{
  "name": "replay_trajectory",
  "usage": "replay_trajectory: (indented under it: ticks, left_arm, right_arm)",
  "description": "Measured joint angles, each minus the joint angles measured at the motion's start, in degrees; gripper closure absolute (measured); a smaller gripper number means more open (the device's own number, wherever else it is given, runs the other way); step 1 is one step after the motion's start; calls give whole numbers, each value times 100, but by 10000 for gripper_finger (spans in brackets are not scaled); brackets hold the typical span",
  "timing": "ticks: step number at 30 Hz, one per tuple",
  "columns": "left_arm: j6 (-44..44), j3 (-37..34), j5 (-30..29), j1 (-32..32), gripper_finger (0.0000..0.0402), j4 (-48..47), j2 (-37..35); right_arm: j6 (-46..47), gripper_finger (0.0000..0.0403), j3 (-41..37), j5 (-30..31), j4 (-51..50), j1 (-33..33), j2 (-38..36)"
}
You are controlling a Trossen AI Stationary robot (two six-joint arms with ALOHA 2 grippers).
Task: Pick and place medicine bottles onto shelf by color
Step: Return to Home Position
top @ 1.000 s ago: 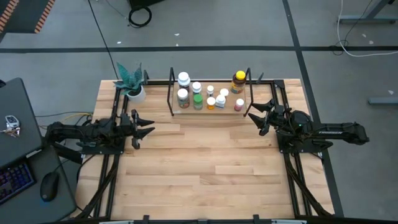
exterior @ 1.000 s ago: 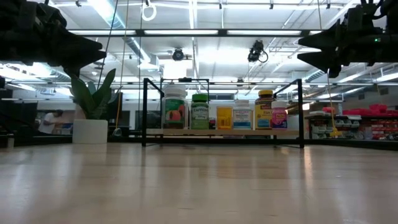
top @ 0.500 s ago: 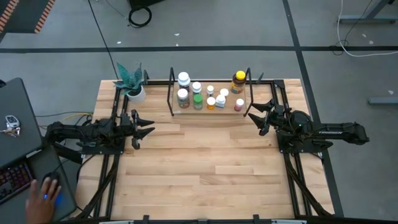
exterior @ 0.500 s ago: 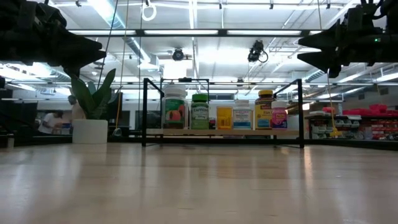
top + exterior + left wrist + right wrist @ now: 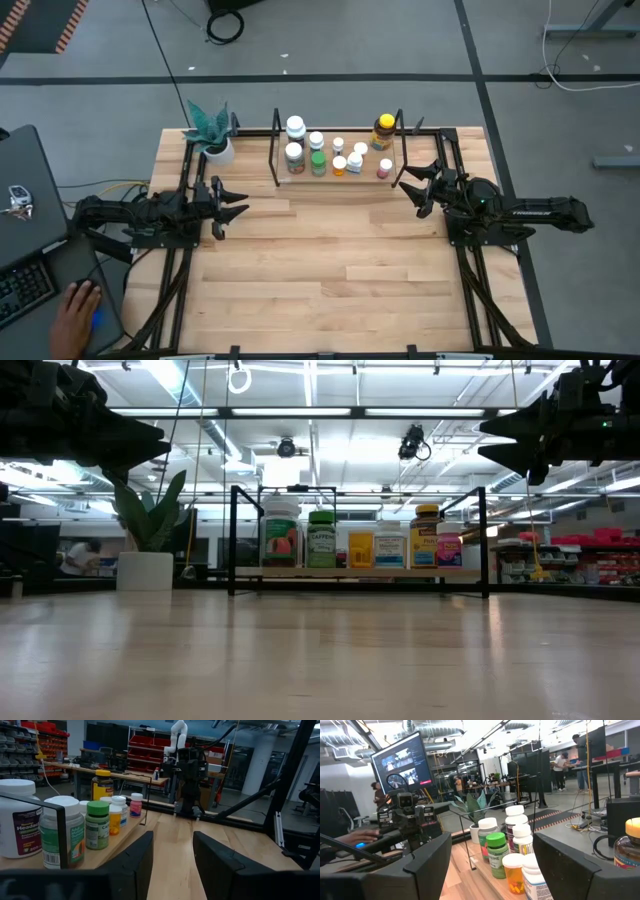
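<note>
1. Already, every one of the medicine bottles [image 5: 338, 150] you can see stands on the shelf [image 5: 277, 160] at the worktop's [image 5: 330, 270] far edge; none lies loose.
2. Your left hand [image 5: 236, 203] and right hand [image 5: 412, 197] hang partly open and empty, one at either side.
3. Sorting looks finished; only parking the arms seems left.

Shelf [image 5: 233, 540]: you're looking at black rods, pale base.
Green bottle [image 5: 321, 540]: green cap, green label.
Amber bottle [image 5: 384, 131]: yellow cap.
Pink bottle [image 5: 135, 806]: white cap.
Table [image 5: 330, 270]: your worktop, light wood planks.
</note>
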Motion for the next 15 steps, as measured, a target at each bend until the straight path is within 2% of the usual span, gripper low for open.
replay_trajectory:
  ticks: [15]
  left_arm:
    - [-2, 0, 0, 0, 254, 0, 0]
  right_arm:
    - [0, 114, 0, -1, 0, -1, 0]
